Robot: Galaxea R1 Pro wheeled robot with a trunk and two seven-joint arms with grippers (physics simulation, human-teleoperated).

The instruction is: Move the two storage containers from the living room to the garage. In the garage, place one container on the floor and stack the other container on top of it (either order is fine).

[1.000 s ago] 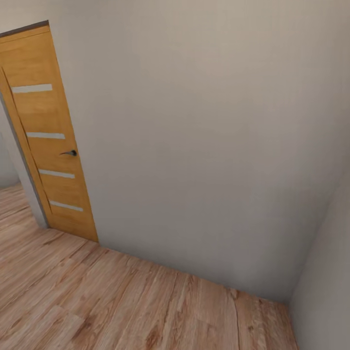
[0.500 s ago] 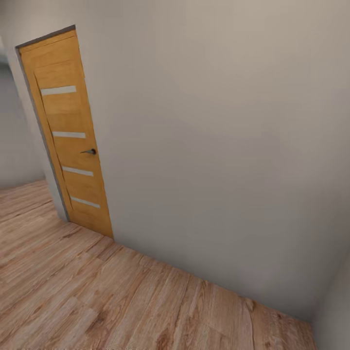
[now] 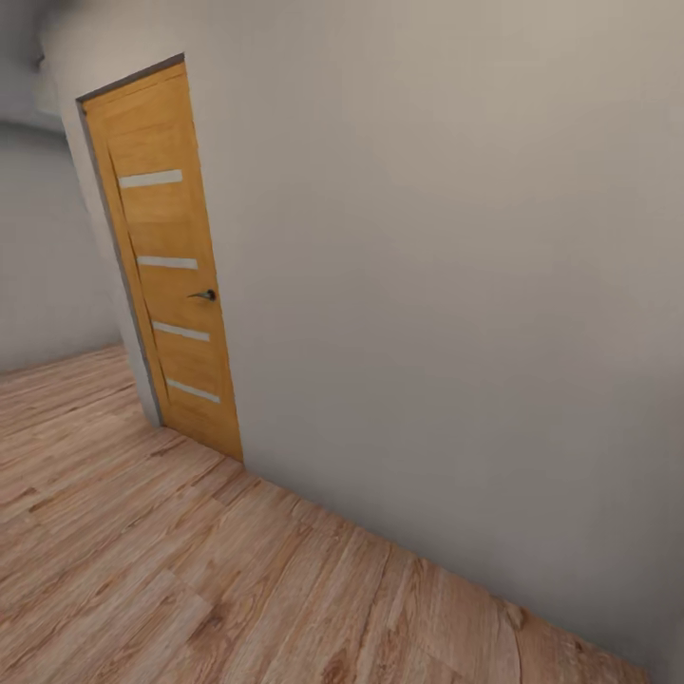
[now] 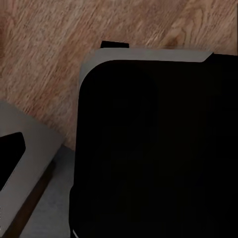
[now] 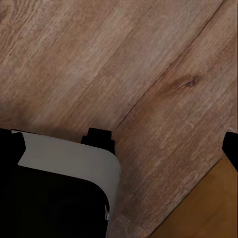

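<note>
Neither storage container is in view. The head view faces a plain beige wall [image 3: 446, 285] with a closed orange wood door [image 3: 171, 256] at its left, above light wood plank flooring [image 3: 142, 570]. In the right wrist view my right gripper [image 5: 121, 146] hangs over the planks, its dark fingertips [image 5: 231, 148] far apart at opposite edges with nothing between them. The left wrist view has one dark fingertip [image 4: 11, 158] at the frame edge, and the other is lost against the black robot base [image 4: 158, 148].
The wall meets a side wall in a corner at the far right [image 3: 665, 655]. Past the door's left edge the floor runs on toward a farther grey wall [image 3: 47, 266]. An orange-brown surface [image 5: 208, 208] fills one corner of the right wrist view; I cannot tell what it is.
The whole head picture has shifted: the door sits further right and more of the space beyond it shows at the left, so the camera has turned. Nothing else has moved.
</note>
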